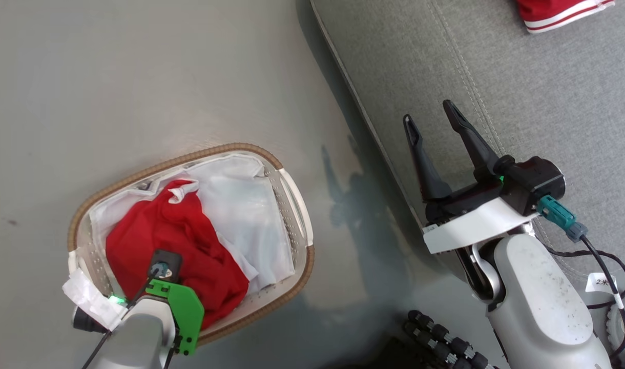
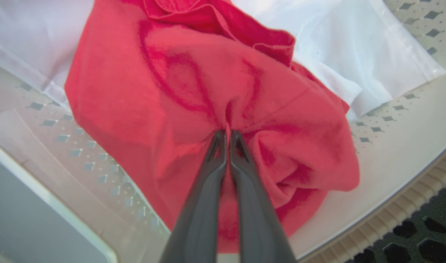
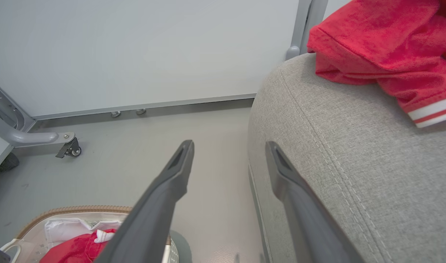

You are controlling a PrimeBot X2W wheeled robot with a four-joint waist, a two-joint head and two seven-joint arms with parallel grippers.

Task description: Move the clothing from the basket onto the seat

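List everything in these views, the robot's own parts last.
basket: 1, cream with brown rim, on the floor beside the seat
red garment: 1, red, in the basket
white fabric: 1, white, in the basket under the red garment
seat: 1, grey, right of the basket in the head view
striped red garment: 1, red with white stripes, on the seat
floor: 1, grey, under the basket
wall panel: 1, pale, beyond the floor
caster: 1, dark, on a grey metal leg by the panel
left tool: 1, dark, in the basket, shut on the red garment
right tool: 1, dark, open, over the seat's edge
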